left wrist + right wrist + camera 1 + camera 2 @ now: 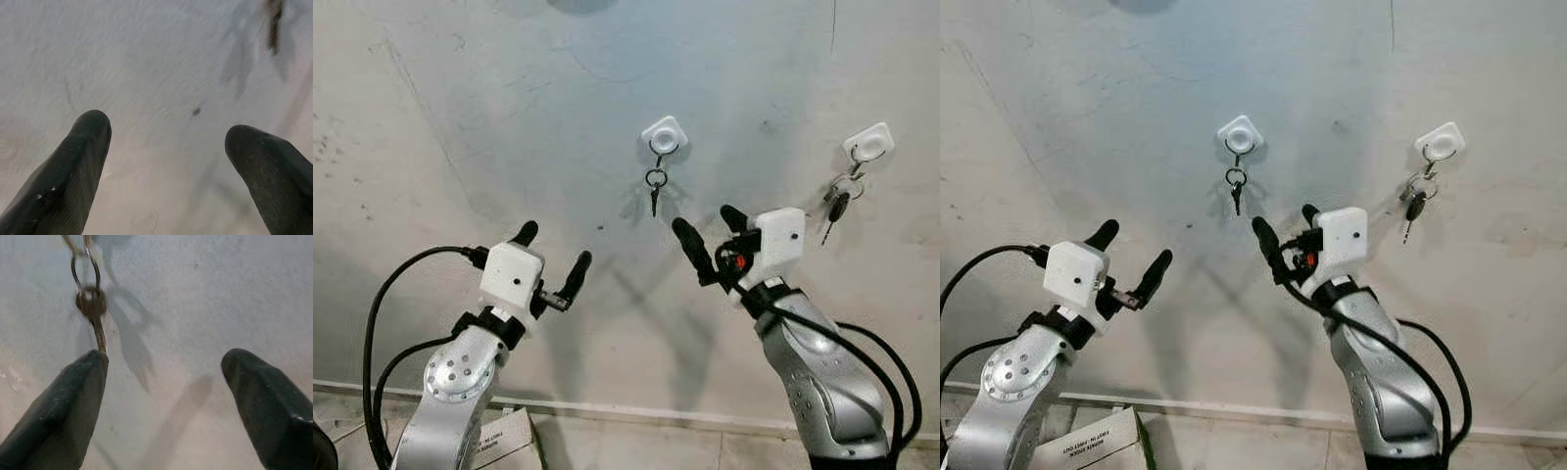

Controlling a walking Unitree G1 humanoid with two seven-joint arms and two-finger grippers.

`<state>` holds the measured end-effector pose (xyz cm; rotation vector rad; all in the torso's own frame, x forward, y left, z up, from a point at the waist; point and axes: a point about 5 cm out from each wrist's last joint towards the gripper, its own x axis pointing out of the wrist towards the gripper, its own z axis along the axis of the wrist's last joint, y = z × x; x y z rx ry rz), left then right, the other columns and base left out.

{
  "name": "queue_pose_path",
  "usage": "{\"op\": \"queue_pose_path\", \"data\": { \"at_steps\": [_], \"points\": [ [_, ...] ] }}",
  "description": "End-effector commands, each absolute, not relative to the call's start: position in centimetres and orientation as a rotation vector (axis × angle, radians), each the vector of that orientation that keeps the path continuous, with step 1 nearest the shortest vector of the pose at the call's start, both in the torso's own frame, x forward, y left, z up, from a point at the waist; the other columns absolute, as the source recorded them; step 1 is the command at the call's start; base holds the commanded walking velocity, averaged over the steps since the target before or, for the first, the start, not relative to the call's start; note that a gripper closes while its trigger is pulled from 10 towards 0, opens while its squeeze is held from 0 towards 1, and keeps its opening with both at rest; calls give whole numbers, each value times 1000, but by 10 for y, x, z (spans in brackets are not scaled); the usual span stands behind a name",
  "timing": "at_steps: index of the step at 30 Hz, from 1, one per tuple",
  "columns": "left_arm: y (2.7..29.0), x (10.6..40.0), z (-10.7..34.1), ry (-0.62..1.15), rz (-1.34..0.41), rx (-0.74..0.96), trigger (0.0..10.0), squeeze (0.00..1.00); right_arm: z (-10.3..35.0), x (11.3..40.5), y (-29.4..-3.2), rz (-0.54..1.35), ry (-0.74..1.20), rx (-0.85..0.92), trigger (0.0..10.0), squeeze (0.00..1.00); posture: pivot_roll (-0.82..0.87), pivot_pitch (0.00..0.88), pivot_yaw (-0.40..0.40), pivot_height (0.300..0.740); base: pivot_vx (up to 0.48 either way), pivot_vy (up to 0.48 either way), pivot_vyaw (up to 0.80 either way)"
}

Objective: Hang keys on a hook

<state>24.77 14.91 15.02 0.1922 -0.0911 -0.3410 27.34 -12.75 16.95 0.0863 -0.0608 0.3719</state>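
Keys (pixel 655 188) hang on the hook (pixel 664 134) (top cropped at the wrist); both grippers' fingers (pixel 63 416) spread, empty.

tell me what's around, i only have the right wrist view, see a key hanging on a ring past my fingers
Observer: That key hangs by its ring from a white hook on the wall; the right gripper sits just below and to the right of it, open and holding nothing.
Operator: any other hooks
Observer: Yes, a second hook further right, carrying a bunch with a black-headed key.
Operator: where's the left arm
Observer: The left gripper is raised toward the wall lower left of the first hook, fingers open, nothing between them.
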Motion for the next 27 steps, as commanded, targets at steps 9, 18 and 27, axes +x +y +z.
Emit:
{"op": "queue_pose_path", "data": {
  "at_steps": [9, 18, 27],
  "points": [
    [171, 242, 142, -31, -160, 198, 10000, 0, 166, 262, -132, 350, -33, 35, 10000, 0, 81, 0, 70, 740, 0, 0, 0],
    [173, 238, 136, -3, -133, 182, 10000, 0, 161, 261, -138, 323, 14, 29, 10000, 0, 69, 0, 60, 740, 0, 0, -512],
    [166, 244, 139, -20, -139, 186, 10000, 0, 165, 265, -133, 341, -5, 38, 10000, 0, 61, 0, 60, 740, 0, 0, -213]
  ]
}}
